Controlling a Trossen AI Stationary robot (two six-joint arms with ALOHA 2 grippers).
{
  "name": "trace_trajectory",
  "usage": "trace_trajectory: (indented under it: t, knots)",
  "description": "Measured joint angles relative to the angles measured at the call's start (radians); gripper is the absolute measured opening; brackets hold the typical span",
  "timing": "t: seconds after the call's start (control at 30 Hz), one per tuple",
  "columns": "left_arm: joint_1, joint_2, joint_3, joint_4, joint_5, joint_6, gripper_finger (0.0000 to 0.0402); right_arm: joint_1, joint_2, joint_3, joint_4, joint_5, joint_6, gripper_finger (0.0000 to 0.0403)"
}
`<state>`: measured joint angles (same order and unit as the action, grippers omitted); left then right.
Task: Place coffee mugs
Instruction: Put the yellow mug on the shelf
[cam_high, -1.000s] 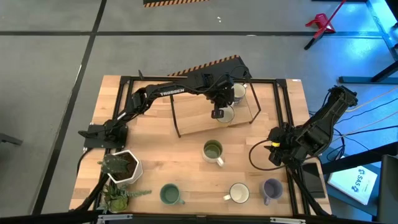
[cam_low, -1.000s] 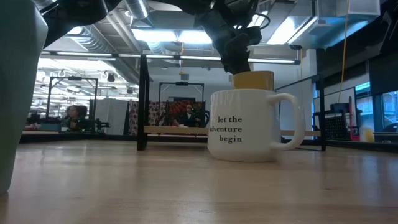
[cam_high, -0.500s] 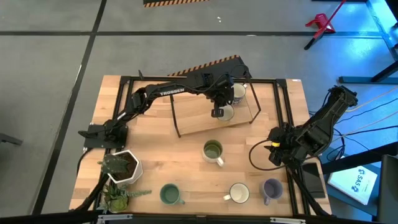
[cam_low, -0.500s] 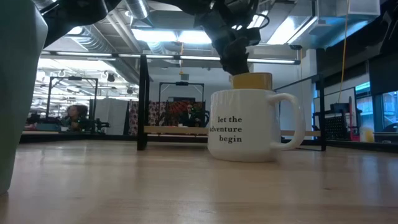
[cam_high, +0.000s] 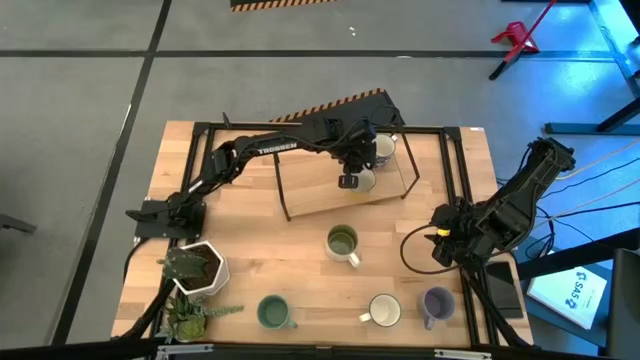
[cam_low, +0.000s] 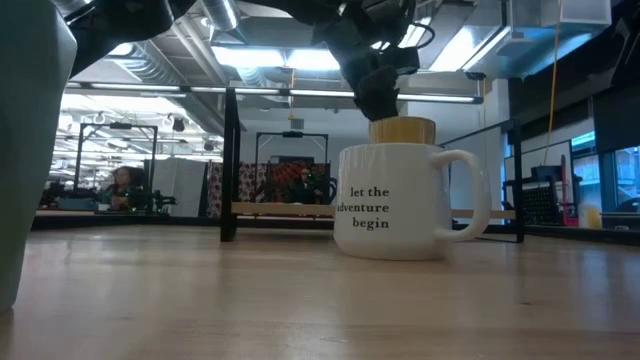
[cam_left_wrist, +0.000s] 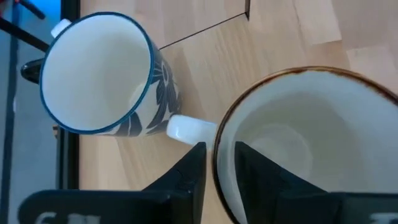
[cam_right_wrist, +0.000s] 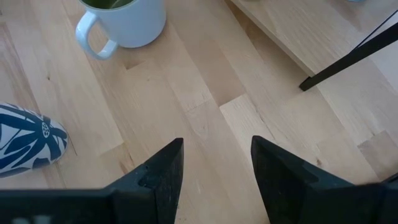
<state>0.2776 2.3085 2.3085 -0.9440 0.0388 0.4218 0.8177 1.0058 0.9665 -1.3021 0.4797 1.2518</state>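
Observation:
My left gripper (cam_high: 349, 178) reaches over the raised wooden shelf (cam_high: 315, 190) at the table's far middle and is opening at a cream mug with a brown rim (cam_high: 363, 181). A white mug with blue pattern (cam_high: 382, 148) stands just beyond it on the shelf. On the table stand an olive-green mug (cam_high: 343, 243), a teal-green mug (cam_high: 272, 312), a white mug (cam_high: 384, 311) and a lavender mug (cam_high: 436, 303). My right gripper (cam_high: 440, 247) waits open near the table's right edge. My left gripper (cam_left_wrist: 217, 149) is loosening around the cream mug's wall at the rim (cam_left_wrist: 219, 140), one finger inside the mug and one outside. The fingers come from above, pointing down. The mug stays upright; in the low view the white lettered mug (cam_low: 400, 200) hides its base, so whether it rests on the shelf I cannot tell.
A white hexagonal plant pot (cam_high: 197, 268) with trailing leaves sits at the near left. Black frame bars (cam_high: 445, 160) surround the shelf. The blue-patterned mug's handle (cam_left_wrist: 186, 129) points away from the cream mug. A phone (cam_high: 503, 283) lies at the right edge.
The cream mug in my left gripper has stayed at about the same height. My right arm has kept still.

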Motion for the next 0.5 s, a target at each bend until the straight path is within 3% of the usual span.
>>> trace_trajectory:
  t: [0.3, 0.5]
  knots:
    - [-0.001, -0.044, 0.001, 0.024, -0.038, 0.007, 0.0122, -0.001, -0.001, 0.000, 0.022, 0.048, -0.021, 0.0175]
    - [-0.003, -0.084, 0.000, 0.003, -0.070, 0.004, 0.0138, -0.118, -0.005, 0.001, 0.186, 0.078, -0.318, 0.0175]
